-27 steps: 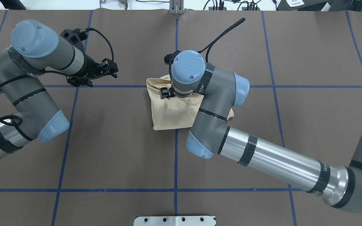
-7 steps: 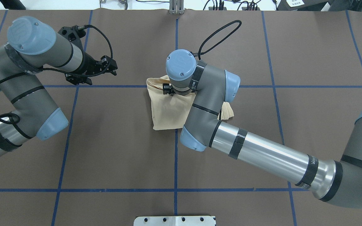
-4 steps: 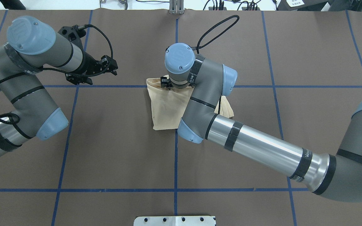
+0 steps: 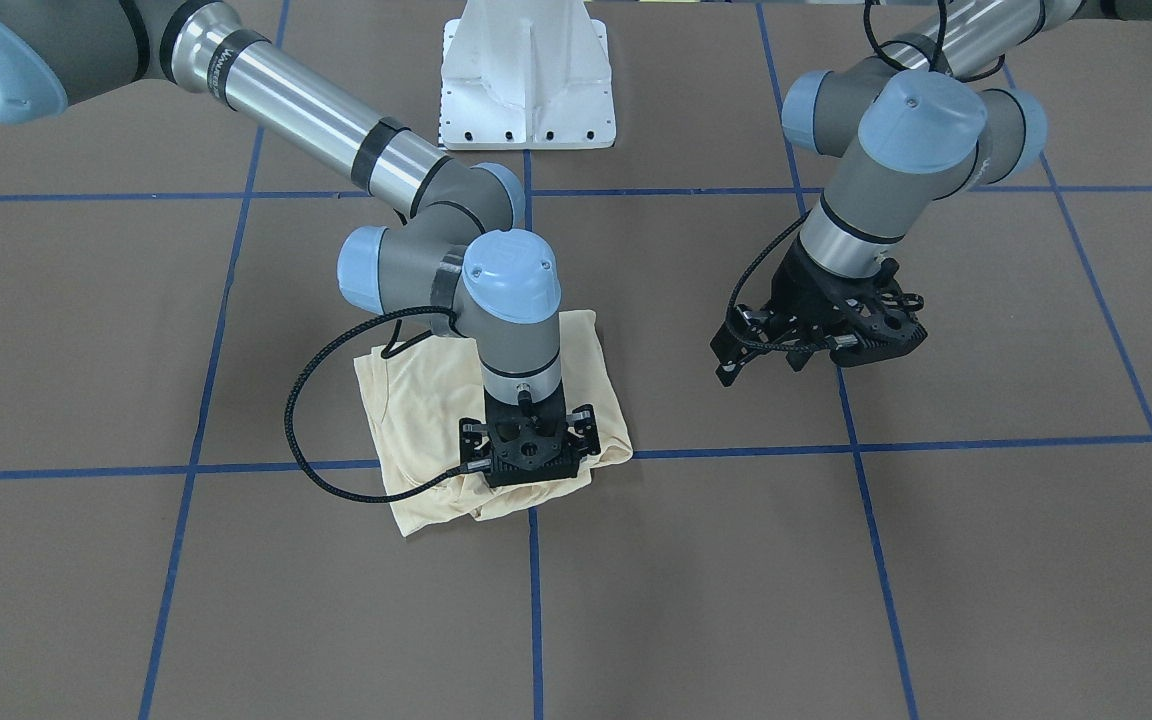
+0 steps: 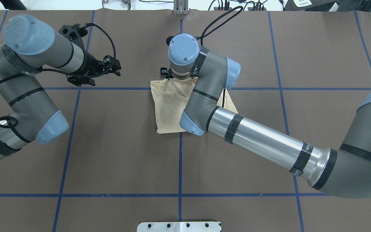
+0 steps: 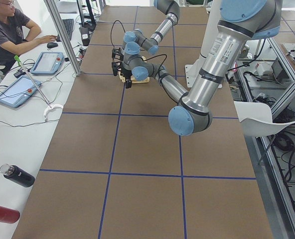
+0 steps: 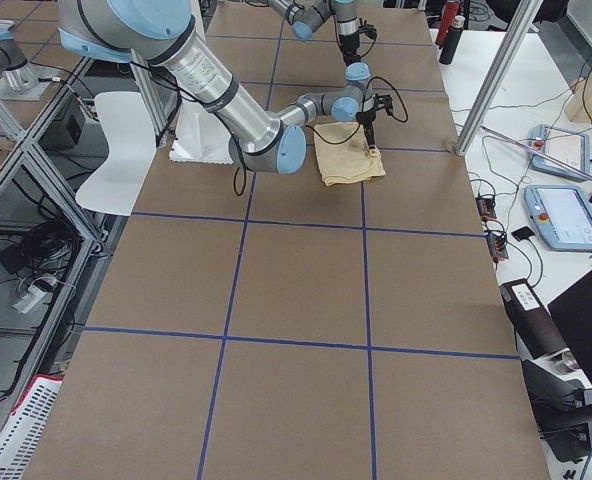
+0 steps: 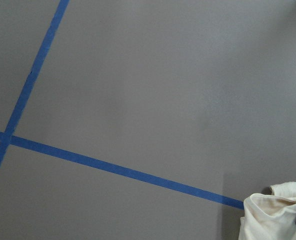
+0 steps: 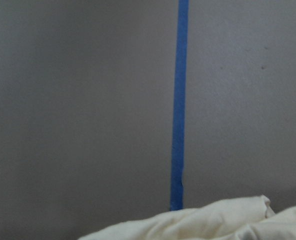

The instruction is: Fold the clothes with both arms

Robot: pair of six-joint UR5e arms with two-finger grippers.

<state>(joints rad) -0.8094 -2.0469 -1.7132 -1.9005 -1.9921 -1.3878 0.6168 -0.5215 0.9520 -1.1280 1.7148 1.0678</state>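
The clothes are one pale cream-yellow shirt (image 5: 169, 106), folded into a small bundle on the brown table at the middle tape cross (image 4: 416, 420). My right gripper (image 4: 528, 470) points straight down on the bundle's far edge, the side away from the robot base. Its side links are spread and it looks open; the fingertips are hidden under its body. From overhead only a black corner of the right gripper (image 5: 164, 72) shows past the wrist. My left gripper (image 5: 104, 74) hangs open and empty above bare table, well to the shirt's left (image 4: 786, 350). The shirt's print is hidden.
Blue tape lines grid the brown table. The white pedestal base (image 4: 526, 80) stands behind the shirt. A black cable (image 4: 321, 400) loops from the right wrist over the cloth's side. A person (image 6: 8, 30) sits at a side desk with tablets and bottles (image 6: 15, 175).
My right gripper has slid from the middle of the shirt to its far edge, and the raised fold there now lies flatter. The left arm has shifted only slightly.
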